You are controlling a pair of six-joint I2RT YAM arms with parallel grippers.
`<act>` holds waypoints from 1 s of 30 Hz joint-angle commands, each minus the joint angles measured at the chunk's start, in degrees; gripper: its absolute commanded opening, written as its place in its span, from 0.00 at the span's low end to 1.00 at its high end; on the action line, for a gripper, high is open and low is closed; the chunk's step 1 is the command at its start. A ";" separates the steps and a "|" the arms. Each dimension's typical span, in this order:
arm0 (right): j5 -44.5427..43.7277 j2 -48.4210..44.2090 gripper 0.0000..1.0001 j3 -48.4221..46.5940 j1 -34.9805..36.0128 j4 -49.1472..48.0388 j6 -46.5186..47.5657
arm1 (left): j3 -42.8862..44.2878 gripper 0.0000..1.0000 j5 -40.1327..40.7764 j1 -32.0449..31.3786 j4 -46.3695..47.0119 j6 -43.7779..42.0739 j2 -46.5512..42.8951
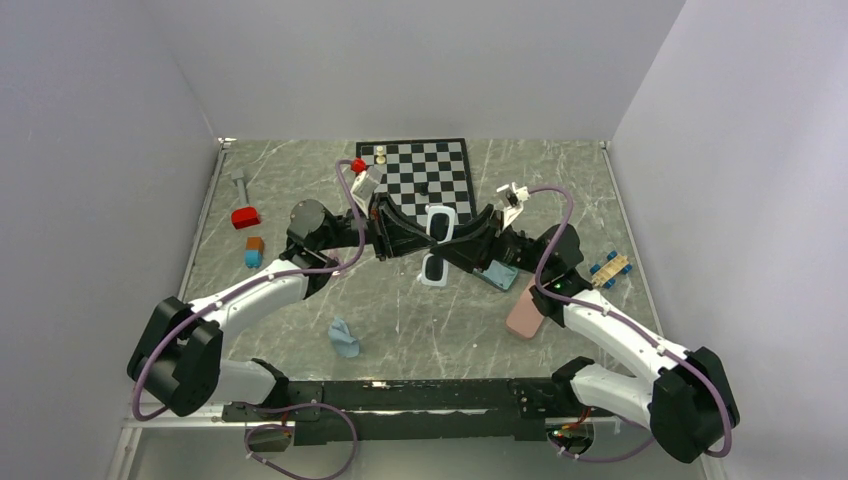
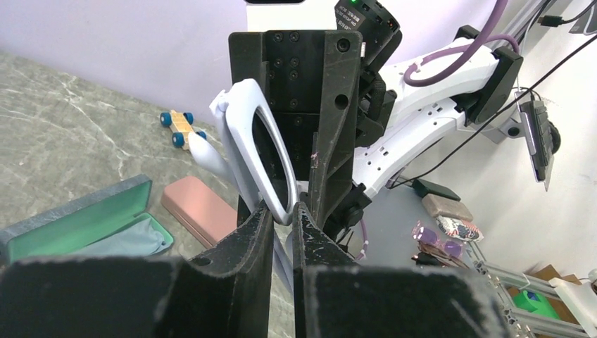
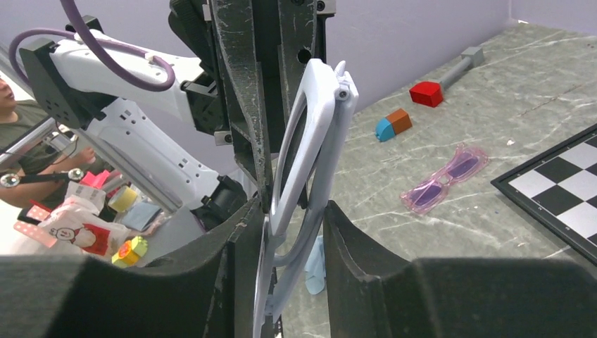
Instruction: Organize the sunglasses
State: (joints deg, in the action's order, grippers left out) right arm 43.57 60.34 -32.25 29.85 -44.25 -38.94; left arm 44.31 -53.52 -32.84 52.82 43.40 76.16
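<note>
The white sunglasses (image 1: 440, 222) with dark lenses hang in the air between both grippers, in front of the chessboard. My left gripper (image 1: 415, 238) comes in from the left. In the left wrist view its jaws (image 2: 283, 208) pinch the rim of the white frame (image 2: 243, 120). My right gripper (image 1: 462, 245) comes in from the right. In its wrist view its jaws (image 3: 296, 208) close on the frame and a folded temple (image 3: 320, 120). The purple-pink sunglasses (image 3: 443, 184) lie on the table near the chessboard corner. They are hidden under the left arm in the top view.
An open grey-blue case (image 1: 497, 275) with a light-blue cloth inside (image 2: 134, 239) and a shut pink case (image 1: 525, 315) lie under the right arm. Another cloth (image 1: 344, 338) lies front centre. A toy car (image 1: 609, 268), a red block (image 1: 245, 217) and the chessboard (image 1: 425, 175) surround them.
</note>
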 commanded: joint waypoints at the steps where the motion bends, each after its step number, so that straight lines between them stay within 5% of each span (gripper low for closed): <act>1: -0.13 -1.48 0.35 -3.29 0.30 1.34 1.61 | -0.15 0.00 1.68 -0.24 1.81 -1.93 -2.11; 4: -0.90 -1.67 0.29 -3.89 0.30 4.00 2.42 | 0.08 0.01 1.52 -0.21 1.51 -1.90 -1.95; 6: -1.42 -1.56 0.27 -4.50 0.30 5.86 2.99 | 0.60 0.24 1.36 -0.21 0.57 -1.86 -1.70; 11: -4.95 -1.80 0.21 -7.58 0.30 15.85 7.62 | 2.12 0.58 -1.13 -0.12 -1.42 -1.87 -0.88; 13: -9.01 -1.98 0.21 -9.51 0.26 23.04 11.25 | 2.26 0.96 -1.85 -0.05 -1.88 -1.89 -0.78; 20: -22.26 0.13 0.19 -14.74 -0.29 41.83 19.82 | 2.07 0.99 -1.25 0.31 -6.32 -4.36 -2.03; 26: -27.53 1.70 0.19 -18.68 -1.57 51.70 26.31 | 3.43 0.99 8.70 0.84 -25.14 -14.16 -5.69; 30: -28.14 6.96 0.20 -24.65 -2.51 64.84 40.39 | 4.18 0.99 16.43 1.14 -34.51 -18.12 -7.42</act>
State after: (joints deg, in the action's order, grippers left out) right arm 19.33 63.31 -49.47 28.01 6.63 -13.50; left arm 45.63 -45.76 -32.23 29.41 31.97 71.64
